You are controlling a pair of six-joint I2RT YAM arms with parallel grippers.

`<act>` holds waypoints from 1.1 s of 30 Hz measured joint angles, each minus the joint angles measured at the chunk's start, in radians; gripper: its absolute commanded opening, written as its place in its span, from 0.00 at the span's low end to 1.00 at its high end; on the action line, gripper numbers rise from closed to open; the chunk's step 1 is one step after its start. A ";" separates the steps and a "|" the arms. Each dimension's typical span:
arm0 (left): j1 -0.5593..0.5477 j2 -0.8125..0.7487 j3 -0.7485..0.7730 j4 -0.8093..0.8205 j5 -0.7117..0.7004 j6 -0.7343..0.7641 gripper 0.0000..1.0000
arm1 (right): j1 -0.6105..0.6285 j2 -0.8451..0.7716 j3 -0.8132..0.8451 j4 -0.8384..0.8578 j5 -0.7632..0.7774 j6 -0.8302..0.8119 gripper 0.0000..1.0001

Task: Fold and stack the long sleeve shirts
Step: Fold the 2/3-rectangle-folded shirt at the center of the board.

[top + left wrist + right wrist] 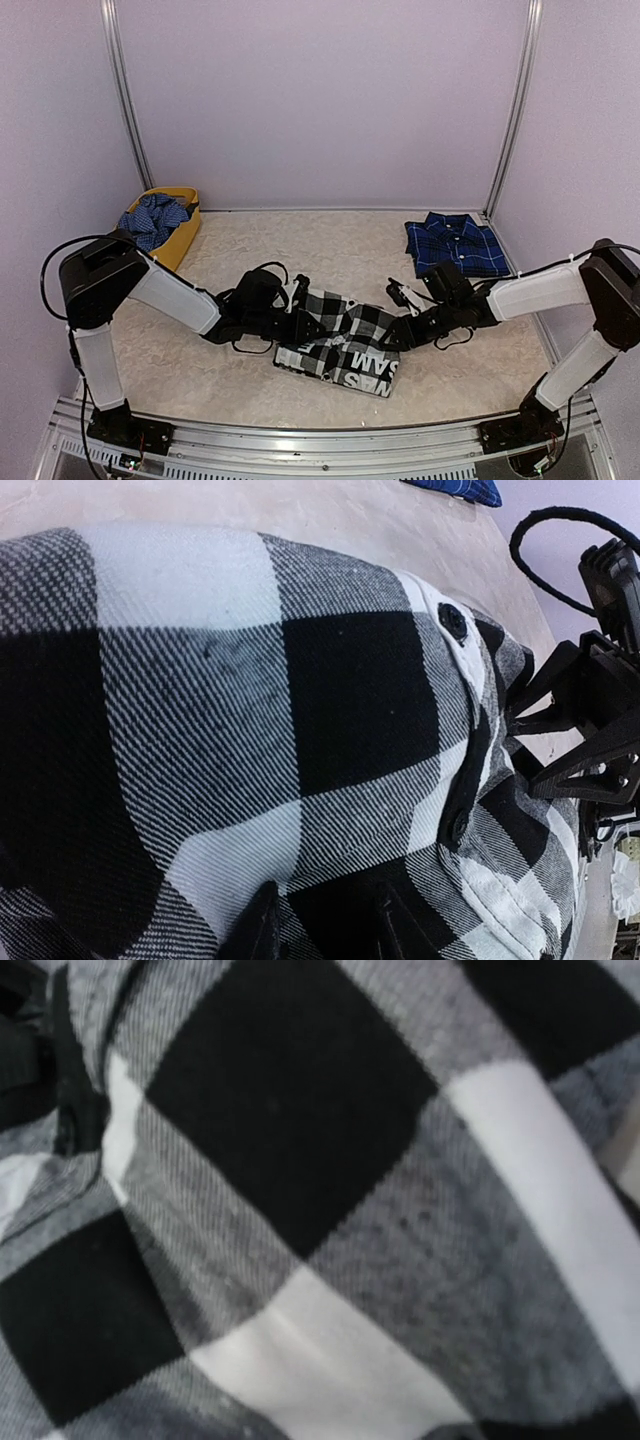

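Observation:
The black-and-white check shirt (345, 340) lies bunched in the middle of the table, with its lettered black band (365, 376) along the near edge. My left gripper (300, 325) is at the shirt's left side. In the left wrist view its two fingertips (262, 925) stand apart over the check cloth (300, 680). My right gripper (402, 335) is part open at the shirt's right edge, where bunched cloth sits between its prongs (530, 705). Check fabric (320, 1200) fills the right wrist view and hides that gripper's fingers. The navy plaid shirt (455, 245) lies folded at the back right.
A yellow basket (183, 235) holding blue checked cloth (152, 220) stands at the back left corner. Purple walls close in the table on three sides. The tabletop (300, 240) is pale and mottled.

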 measured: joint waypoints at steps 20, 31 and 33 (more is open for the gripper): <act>-0.012 -0.121 0.085 -0.069 -0.090 0.069 0.33 | 0.295 -0.161 -0.071 0.046 0.094 0.071 0.50; 0.059 0.098 0.187 -0.068 -0.070 0.074 0.33 | 0.301 -0.069 -0.113 0.113 0.119 0.074 0.51; 0.069 0.098 0.173 -0.037 -0.054 0.070 0.33 | 0.304 -0.073 -0.114 0.110 0.125 0.073 0.51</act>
